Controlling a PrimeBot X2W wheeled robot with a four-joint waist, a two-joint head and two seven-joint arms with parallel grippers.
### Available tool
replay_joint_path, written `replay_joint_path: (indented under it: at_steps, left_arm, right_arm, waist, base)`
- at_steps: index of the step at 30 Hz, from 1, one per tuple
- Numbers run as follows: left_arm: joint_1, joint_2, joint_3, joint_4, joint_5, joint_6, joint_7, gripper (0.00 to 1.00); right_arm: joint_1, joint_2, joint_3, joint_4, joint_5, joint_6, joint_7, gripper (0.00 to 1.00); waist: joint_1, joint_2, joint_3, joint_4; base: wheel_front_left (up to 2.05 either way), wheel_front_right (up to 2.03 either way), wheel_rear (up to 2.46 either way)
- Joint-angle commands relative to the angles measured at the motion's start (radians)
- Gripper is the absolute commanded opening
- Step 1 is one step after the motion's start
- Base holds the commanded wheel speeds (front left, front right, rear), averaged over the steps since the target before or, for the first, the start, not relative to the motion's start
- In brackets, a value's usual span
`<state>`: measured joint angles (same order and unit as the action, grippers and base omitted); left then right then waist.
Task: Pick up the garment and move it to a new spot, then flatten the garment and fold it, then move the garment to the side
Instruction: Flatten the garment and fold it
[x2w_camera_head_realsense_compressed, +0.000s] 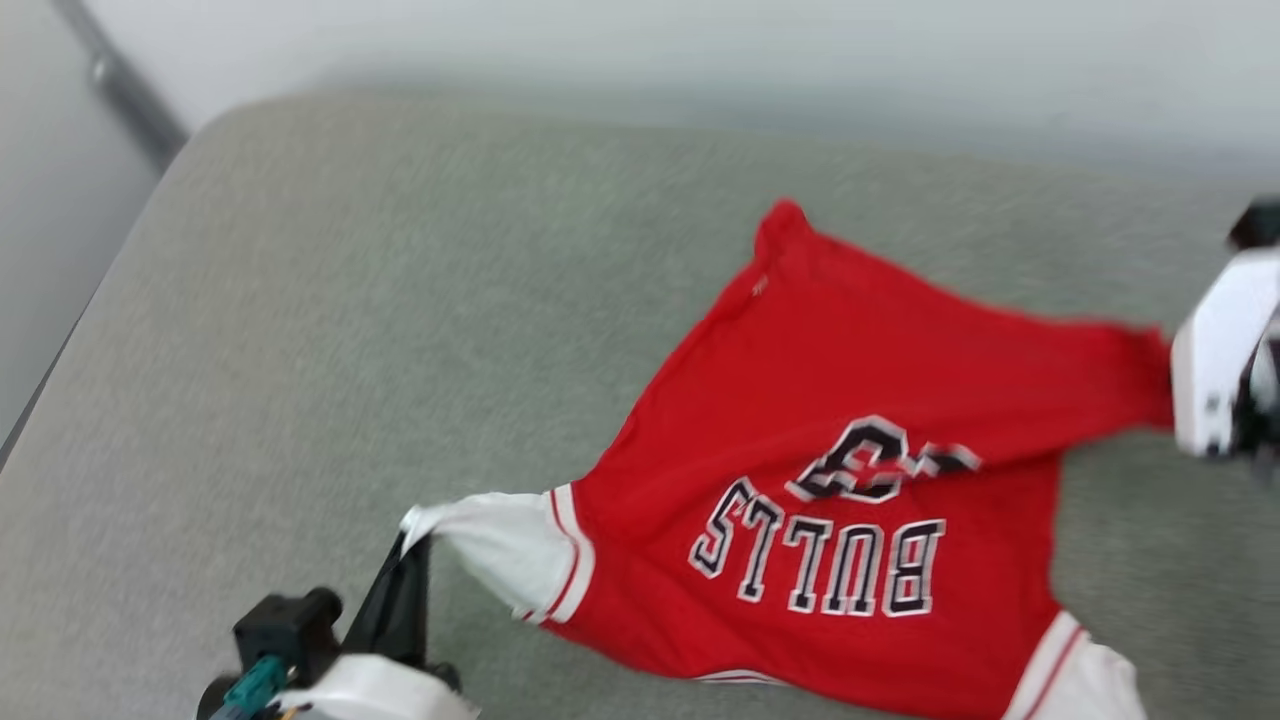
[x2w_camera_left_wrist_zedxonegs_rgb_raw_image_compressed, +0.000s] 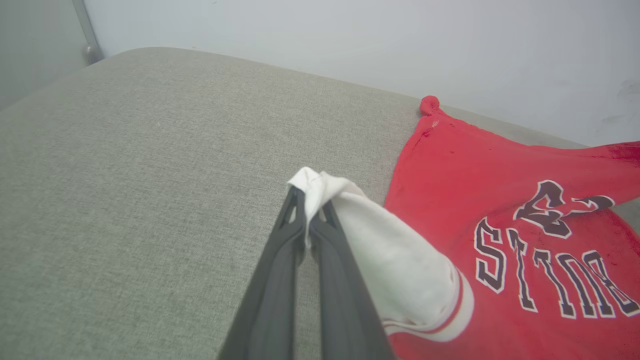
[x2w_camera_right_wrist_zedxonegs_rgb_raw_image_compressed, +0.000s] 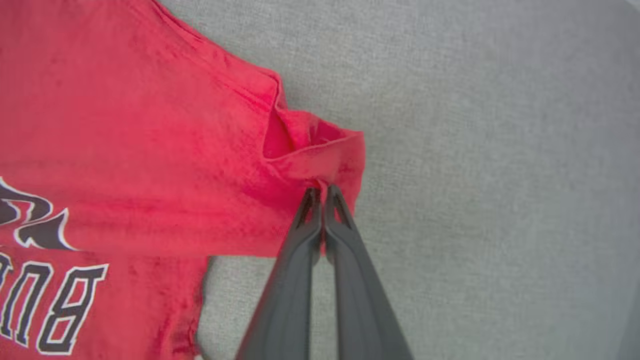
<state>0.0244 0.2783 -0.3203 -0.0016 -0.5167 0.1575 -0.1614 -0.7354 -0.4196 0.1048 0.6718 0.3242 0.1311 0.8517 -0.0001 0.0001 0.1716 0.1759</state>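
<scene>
The garment (x2w_camera_head_realsense_compressed: 850, 400), a red jersey T-shirt with white sleeves and a black-and-white "BULLS" print facing up, lies spread on the grey cushion (x2w_camera_head_realsense_compressed: 350, 320). At the lower left of the head view my left gripper (x2w_camera_head_realsense_compressed: 405, 545) is shut on the tip of a white sleeve (x2w_camera_left_wrist_zedxonegs_rgb_raw_image_compressed: 360, 235), which is pulled taut; the left wrist view shows the pinch at the left gripper (x2w_camera_left_wrist_zedxonegs_rgb_raw_image_compressed: 309, 200). At the right edge, my right gripper (x2w_camera_right_wrist_zedxonegs_rgb_raw_image_compressed: 322, 192) is shut on a red hem corner (x2w_camera_right_wrist_zedxonegs_rgb_raw_image_compressed: 320, 150), with its pale wrist (x2w_camera_head_realsense_compressed: 1215, 370) beside the stretched red cloth.
The grey cushion's far edge meets a pale wall (x2w_camera_head_realsense_compressed: 700, 50). A dark metal bar (x2w_camera_head_realsense_compressed: 120, 85) runs down at the upper left. Bare cushion lies to the left and behind the garment.
</scene>
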Motion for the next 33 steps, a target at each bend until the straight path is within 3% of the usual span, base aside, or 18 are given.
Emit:
replay_joint_path:
  at_steps: [1, 8, 14, 15, 21, 26, 33]
  left_arm:
    - [0.03, 0.011, 0.008, 0.004, -0.007, 0.011, 0.004, 0.0]
    - [0.127, 0.037, 0.042, -0.02, -0.025, 0.054, 0.019, 0.0]
    - [0.153, 0.05, 0.051, -0.036, -0.031, 0.066, 0.028, 0.0]
    - [0.152, 0.05, 0.047, -0.04, -0.03, 0.069, 0.035, 0.0]
    - [0.155, 0.057, 0.042, -0.047, -0.032, 0.071, 0.047, 0.0]
    - [0.149, 0.066, 0.039, -0.056, -0.03, 0.073, 0.057, 0.0]
    - [0.124, 0.076, 0.034, -0.076, -0.023, 0.074, 0.067, 0.0]
  right_arm:
    - [0.073, -0.017, 0.021, -0.038, 0.022, -0.001, 0.017, 0.0]
    - [0.428, -0.08, 0.02, -0.303, 0.117, -0.001, 0.142, 0.0]
    - [0.728, -0.023, -0.093, -0.449, 0.121, -0.001, 0.197, 0.0]
    - [0.821, 0.04, -0.149, -0.484, 0.118, -0.001, 0.194, 1.0]
    - [0.879, 0.119, -0.217, -0.577, 0.107, -0.001, 0.065, 1.0]
    - [0.838, 0.128, -0.252, -0.634, 0.082, -0.001, -0.197, 1.0]
    - [0.721, 0.135, -0.243, -0.575, 0.081, -0.001, -0.533, 1.0]
  waist:
    - [0.0001, -0.0001, -0.103, -0.092]
    - [0.0001, -0.0001, -0.172, -0.203]
    - [0.0001, -0.0001, -0.18, -0.25]
    - [0.0001, -0.0001, -0.18, -0.261]
    - [0.0001, -0.0001, -0.182, -0.274]
    - [0.0001, -0.0001, -0.179, -0.273]
    - [0.0001, -0.0001, -0.152, -0.247]
  base:
    - [0.0, 0.0, 0.0]
    - [0.0, 0.0, 0.0]
    - [0.0, 0.0, 0.0]
    - [0.0, 0.0, 0.0]
    - [0.0, 0.0, 0.0]
    - [0.0, 0.0, 0.0]
    - [0.0, 0.0, 0.0]
